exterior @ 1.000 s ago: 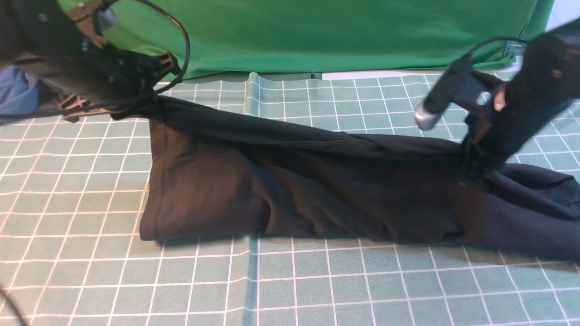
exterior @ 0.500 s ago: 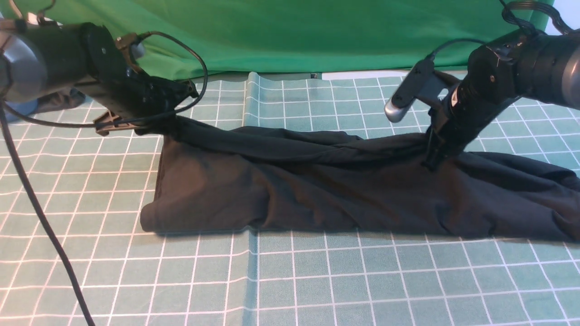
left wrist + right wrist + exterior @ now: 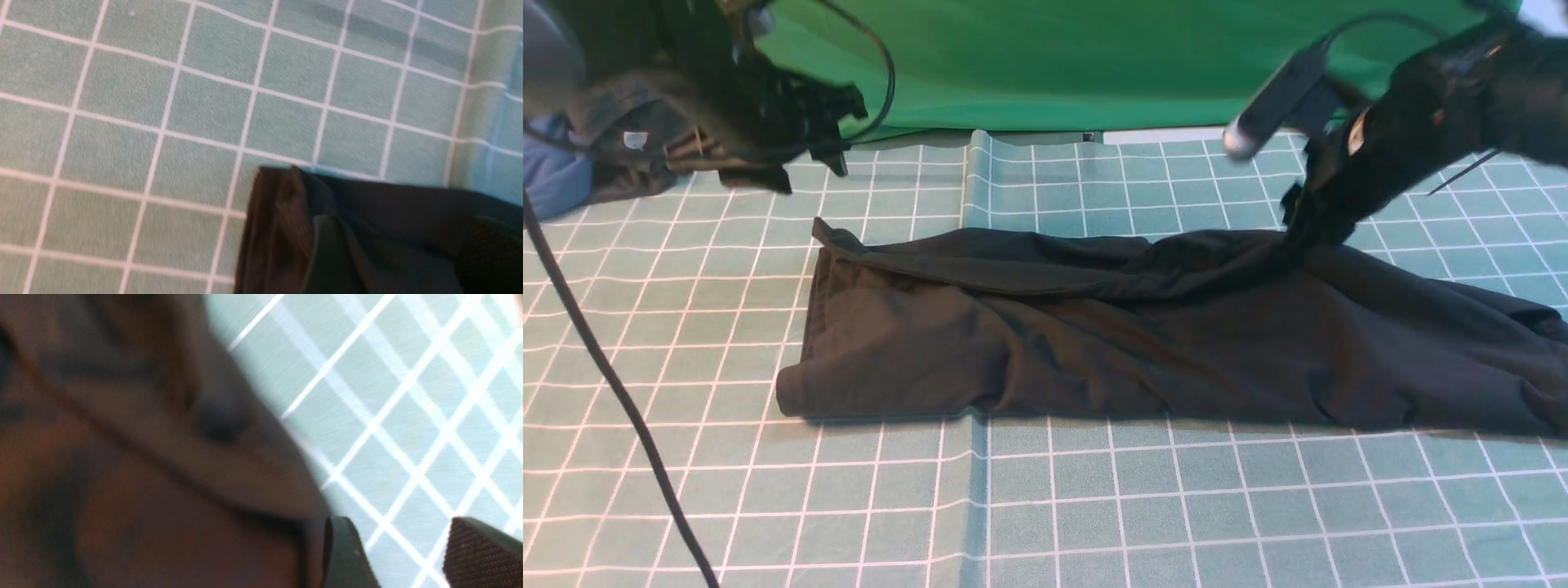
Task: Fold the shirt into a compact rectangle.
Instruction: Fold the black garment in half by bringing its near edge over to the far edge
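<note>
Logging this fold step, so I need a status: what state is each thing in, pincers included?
shirt: lying folded into a long rumpled band, not yet compact.
left pincer: open, empty, above the shirt's corner.
right pincer: open, empty, at the shirt's far edge.
grid mat: spread out, one raised crease.
grey garment: bunched, far left.
green cloth: draped at the back.

Nothing legible anywhere at this moment: the shirt (image 3: 1143, 327) shows only plain black cloth in all three views, and the checked mat (image 3: 1094, 506) carries just white grid lines. The one candidate is a small pale tag (image 3: 635, 139) on the dark grey garment (image 3: 621, 167) at far left, too small and blurred to read
</note>
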### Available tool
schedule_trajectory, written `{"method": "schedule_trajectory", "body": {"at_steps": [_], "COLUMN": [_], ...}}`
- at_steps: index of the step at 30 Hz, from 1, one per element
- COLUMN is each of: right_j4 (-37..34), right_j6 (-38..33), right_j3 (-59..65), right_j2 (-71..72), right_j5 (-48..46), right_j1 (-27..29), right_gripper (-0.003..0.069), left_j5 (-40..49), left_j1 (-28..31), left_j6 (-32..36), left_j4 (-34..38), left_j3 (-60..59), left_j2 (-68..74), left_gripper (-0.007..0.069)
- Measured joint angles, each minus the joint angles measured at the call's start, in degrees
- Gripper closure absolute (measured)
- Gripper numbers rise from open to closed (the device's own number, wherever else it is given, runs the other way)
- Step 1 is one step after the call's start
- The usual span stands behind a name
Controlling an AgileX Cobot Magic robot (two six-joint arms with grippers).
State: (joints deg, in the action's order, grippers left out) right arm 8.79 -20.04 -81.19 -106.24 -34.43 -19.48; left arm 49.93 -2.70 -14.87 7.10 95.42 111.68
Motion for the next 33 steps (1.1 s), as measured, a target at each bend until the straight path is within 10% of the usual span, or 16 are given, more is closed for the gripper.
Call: {"method": "schedule_trajectory", "body": {"at_steps": [7,15,33], "right_j4": [-4.62,-27.61,-31.36], "right_j6": [4.66,-5.16,-6.11], "right_j3": [-0.32,-0.32,-0.32], "right_j2": [3.82,-1.30,-12.35], "right_j5": [-4.02,-11.96,7.22], "right_j1": [0.00,0.00,0.00], "right_gripper": [0.0486,0.0638,0.0640], "left_j5": [6.35,10.26,-6.15], "left_j1": [-6.32,-13.32,-13.76], "left_j6": [9.25,11.05,10.55], "left_j4": [6.10,9.04,9.81], "left_j3": [2.00,1.95,1.95], "left_j2": [0.05,3.33,13.81], "left_gripper": [0.0592,0.0621,0.0618]}}
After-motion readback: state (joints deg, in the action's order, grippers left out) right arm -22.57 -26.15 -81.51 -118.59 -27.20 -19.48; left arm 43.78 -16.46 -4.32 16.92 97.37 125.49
